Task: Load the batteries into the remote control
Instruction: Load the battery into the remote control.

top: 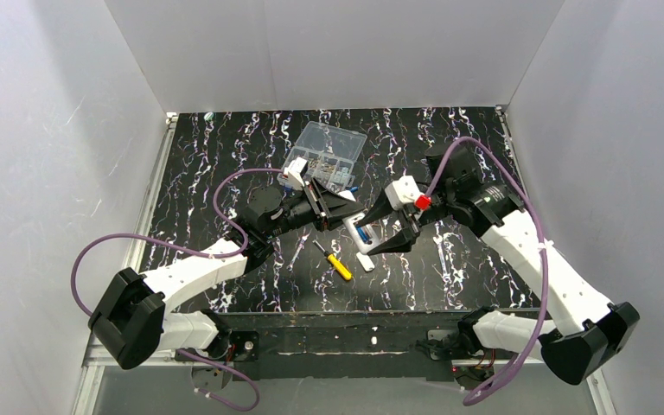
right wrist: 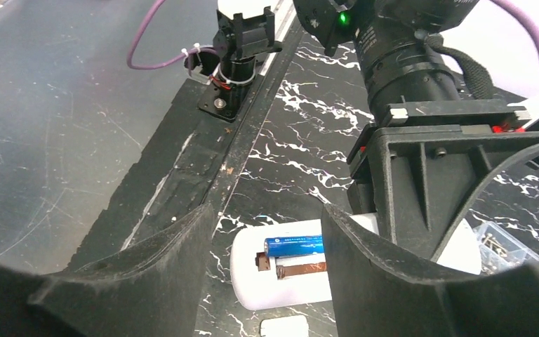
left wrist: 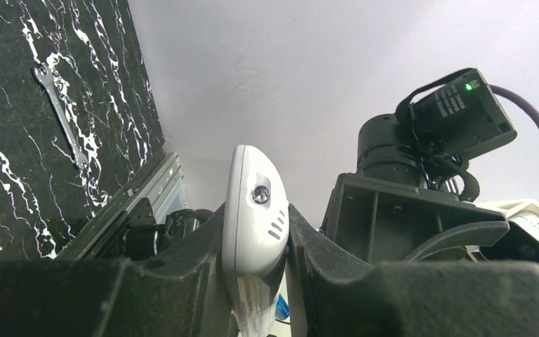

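The left fingers point(left wrist: 189, 253) are narrow and clamp the remote control point(left wrist: 253, 225) by its sides. One rounded end of the white bar stands up out of the grip between the two black pads. In the left wrist view that end shows a small round lens and three short slots.

The right fingers point(right wrist: 175, 267) are spread wide and hold nothing. They straddle the other end of the remote control, whose open battery bay faces up in the gap between them. One finger stands apart from the bar's rounded end, and the other hides the part of the bar behind it. I cannot tell whether the bar rests on the counter point(top: 225, 156) or hangs just above it.

One blue battery point(right wrist: 295, 243) lies lengthwise in the bay, in the row farther from the right fingers' base. The row beside it shows a bare coppery strip and a small contact.

A small white cover piece point(top: 366, 262) lies flat on the counter just beside the tip of the nearer right finger. It is toward the arm bases and apart from the remote control. A yellow-handled screwdriver point(top: 335, 260) lies near it, below the left fingers on the same near side.

A clear plastic box point(top: 328, 149) with small parts in it sits beyond the left fingers, on the far side. In the left wrist view a slim metal wrench point(left wrist: 61, 114) lies on the counter, well apart from the grip.
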`<state>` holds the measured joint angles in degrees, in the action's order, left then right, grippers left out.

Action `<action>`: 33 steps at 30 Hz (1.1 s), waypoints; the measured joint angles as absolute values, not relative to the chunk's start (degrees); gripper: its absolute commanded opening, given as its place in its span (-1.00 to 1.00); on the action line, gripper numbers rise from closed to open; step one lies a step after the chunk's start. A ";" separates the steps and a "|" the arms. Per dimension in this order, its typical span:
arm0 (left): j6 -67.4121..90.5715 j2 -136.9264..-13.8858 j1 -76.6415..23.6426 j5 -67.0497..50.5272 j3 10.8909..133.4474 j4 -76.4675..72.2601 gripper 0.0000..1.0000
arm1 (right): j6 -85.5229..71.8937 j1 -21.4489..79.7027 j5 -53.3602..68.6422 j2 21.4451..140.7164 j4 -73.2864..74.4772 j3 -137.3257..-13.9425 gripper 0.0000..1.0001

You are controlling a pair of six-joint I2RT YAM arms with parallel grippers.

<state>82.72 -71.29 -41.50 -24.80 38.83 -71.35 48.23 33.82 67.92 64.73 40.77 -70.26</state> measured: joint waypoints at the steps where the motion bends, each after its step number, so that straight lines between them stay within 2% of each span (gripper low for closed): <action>1: 82.72 -71.29 -41.50 -24.86 38.83 -71.44 -1.00 | 49.08 33.82 68.23 65.45 41.87 -70.70 0.28; 10: 82.76 -71.29 -41.50 -24.88 38.83 -71.68 -1.00 | 53.69 33.82 69.14 67.88 47.46 -72.23 0.23; 33: 83.11 -71.29 -41.50 -24.91 38.83 -71.64 -1.00 | 56.73 33.74 68.79 68.99 50.50 -72.34 0.19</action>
